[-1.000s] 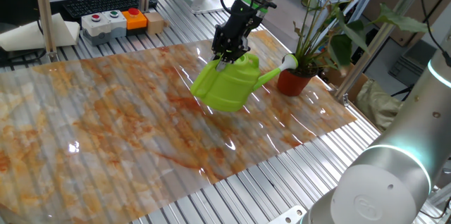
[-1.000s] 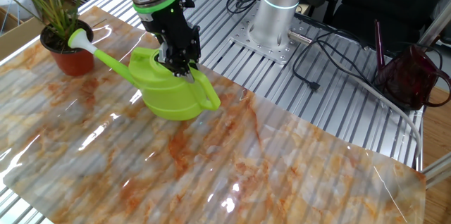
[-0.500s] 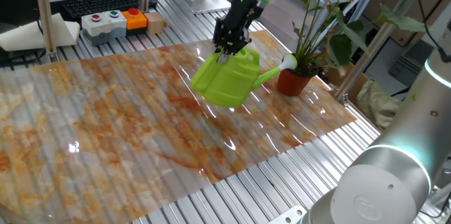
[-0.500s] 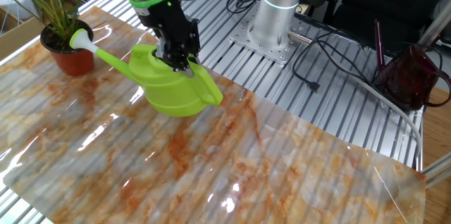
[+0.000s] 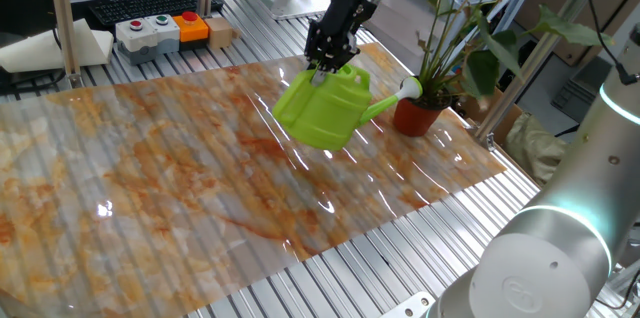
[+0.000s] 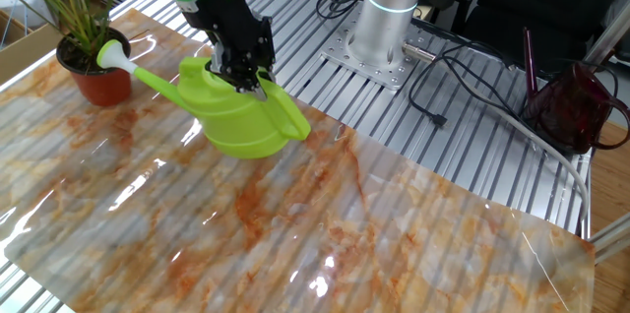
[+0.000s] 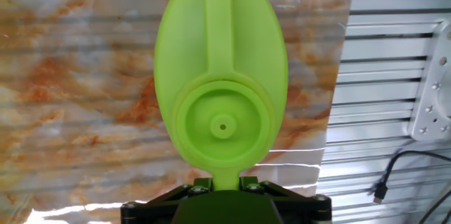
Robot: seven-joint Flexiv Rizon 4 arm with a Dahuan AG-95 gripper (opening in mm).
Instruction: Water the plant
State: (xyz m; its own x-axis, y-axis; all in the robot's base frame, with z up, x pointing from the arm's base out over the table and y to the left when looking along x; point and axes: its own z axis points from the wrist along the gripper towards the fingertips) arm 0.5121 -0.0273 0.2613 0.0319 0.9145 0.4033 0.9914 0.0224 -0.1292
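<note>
From one fixed view I have the pincer (image 5: pixel 318 70) clamped on the watering can (image 5: pixel 322 110), lifted off the surface (image 5: pixel 150 178), spout beside the plant (image 5: pixel 440 68). The other fixed view shows the spout's rose just beside the pot rim; I judge tipping comes next, leaves crowding overhead. Hand view: the can from above, marbled sheet and metal slats around it.

A lime-green watering can (image 5: pixel 322 113) with a white spout tip sits at frame centre. Right of it, the dark-green-leaved plant (image 5: pixel 452 33) rises from a terracotta-red pot. The table sheet (image 5: pixel 160 188) is marbled orange and grey. At upper left, a grey button box (image 5: pixel 148 34) carries red and green buttons.
</note>
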